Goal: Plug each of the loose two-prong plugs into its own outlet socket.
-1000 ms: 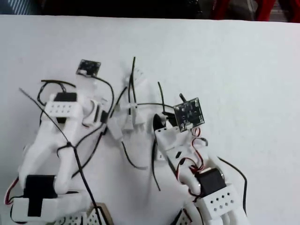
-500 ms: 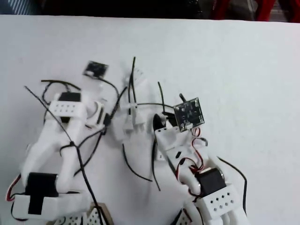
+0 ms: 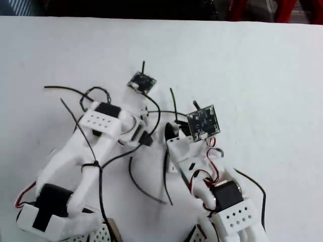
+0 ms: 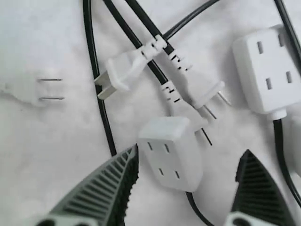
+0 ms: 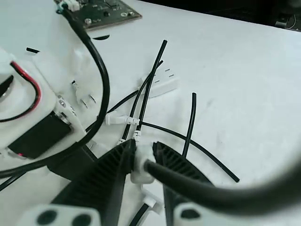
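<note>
Swung across, left end effector point(image 4: 189, 154) straddles outlet socket point(image 4: 170, 159).

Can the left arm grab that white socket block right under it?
Probably yes. The left gripper is open, its fingers either side of the socket block, with nothing between; a plug lies close beside it.

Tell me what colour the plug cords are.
Black; the cords show best in the left wrist view.
</note>
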Robot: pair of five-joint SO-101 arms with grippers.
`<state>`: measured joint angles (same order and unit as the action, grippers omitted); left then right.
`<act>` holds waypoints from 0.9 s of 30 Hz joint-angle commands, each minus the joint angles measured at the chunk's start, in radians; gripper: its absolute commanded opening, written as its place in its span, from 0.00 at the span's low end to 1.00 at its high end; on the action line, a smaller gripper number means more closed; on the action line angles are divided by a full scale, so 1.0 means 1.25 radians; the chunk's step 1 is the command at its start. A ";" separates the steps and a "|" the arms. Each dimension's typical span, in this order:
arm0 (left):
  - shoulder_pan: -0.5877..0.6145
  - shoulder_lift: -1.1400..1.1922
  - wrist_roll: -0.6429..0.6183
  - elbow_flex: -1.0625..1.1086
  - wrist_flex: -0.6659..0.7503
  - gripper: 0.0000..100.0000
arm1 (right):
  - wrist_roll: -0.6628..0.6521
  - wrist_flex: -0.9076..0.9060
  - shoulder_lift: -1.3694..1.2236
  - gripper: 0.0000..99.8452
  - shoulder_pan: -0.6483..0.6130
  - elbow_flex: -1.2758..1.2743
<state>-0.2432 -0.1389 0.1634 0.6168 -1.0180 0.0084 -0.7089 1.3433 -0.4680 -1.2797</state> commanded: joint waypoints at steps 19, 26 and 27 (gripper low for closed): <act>0.003 0.182 -0.010 -0.061 0.038 0.17 | 0.001 0.017 0.009 0.02 0.008 0.007; 0.031 0.177 0.188 -0.074 0.032 0.02 | 0.001 0.017 0.009 0.02 0.008 0.007; 0.046 0.172 0.230 -0.080 0.018 0.02 | 0.001 0.017 0.009 0.02 0.008 0.007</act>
<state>-0.2371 0.0913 0.3030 0.5646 -0.9689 0.0084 -0.7089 1.3433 -0.4680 -1.2797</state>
